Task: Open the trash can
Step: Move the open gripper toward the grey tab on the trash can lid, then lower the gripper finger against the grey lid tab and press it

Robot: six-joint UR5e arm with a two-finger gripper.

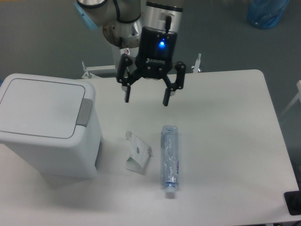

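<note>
The trash can is a large white boxy bin at the left of the table. Its flat white lid is down and closed. A grey push-button tab sits on the lid's right edge. My gripper hangs above the table's back middle, to the right of the bin and apart from it. Its two black fingers are spread wide and hold nothing.
A crumpled white paper carton lies on the table just right of the bin. A clear plastic bottle lies lengthwise beside it, cap toward the front edge. A dark object shows at the front right corner.
</note>
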